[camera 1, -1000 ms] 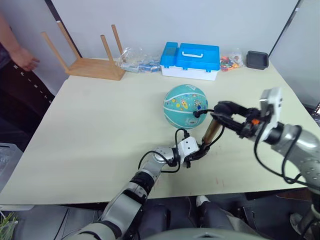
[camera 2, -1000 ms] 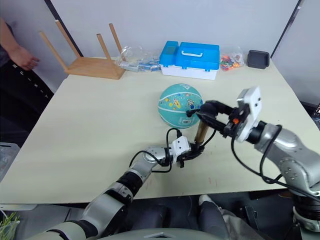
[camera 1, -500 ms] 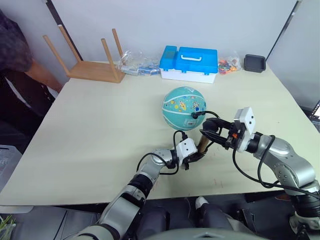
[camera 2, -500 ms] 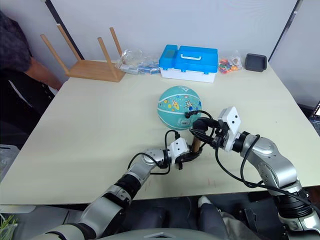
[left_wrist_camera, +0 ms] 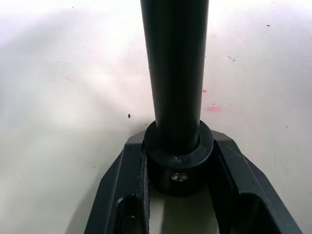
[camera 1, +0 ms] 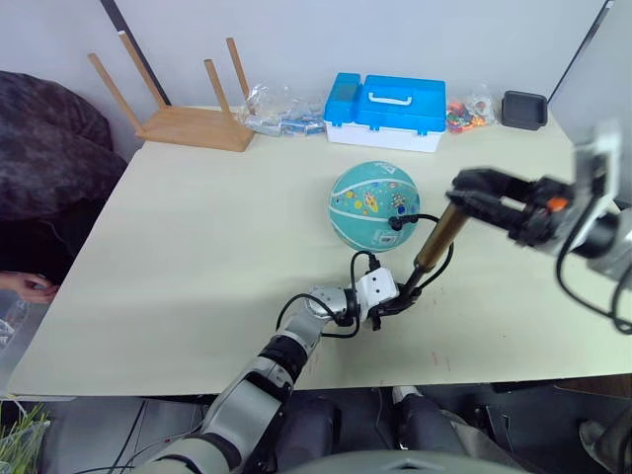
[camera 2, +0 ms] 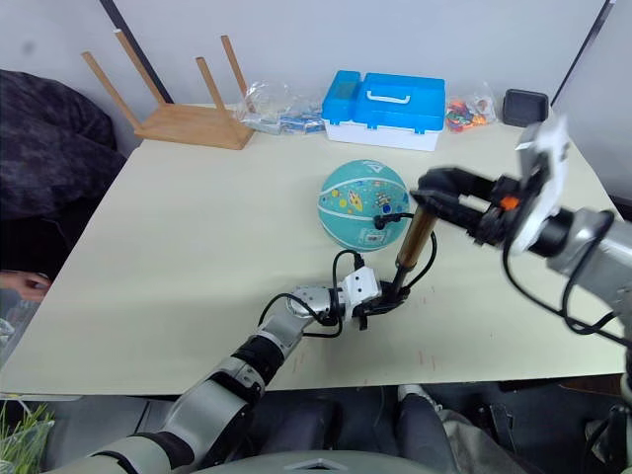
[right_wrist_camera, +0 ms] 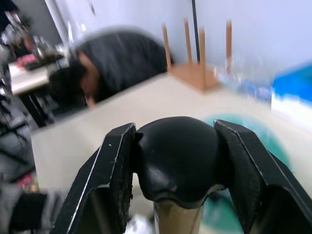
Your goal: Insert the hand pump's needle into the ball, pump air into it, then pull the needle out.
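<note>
Both grippers clamped your hand pump [camera 2: 416, 238]: left gripper [camera 2: 383, 301] on its base, right gripper [camera 2: 432, 193] on its handle; hose already reached the ball [camera 2: 361, 204] mid-table. Pumping looked underway; withdrawal remained.

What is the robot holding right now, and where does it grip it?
The hand pump, at both ends: the left gripper clamps its black bottom cap on the table, the right gripper clamps its black handle on top.
</note>
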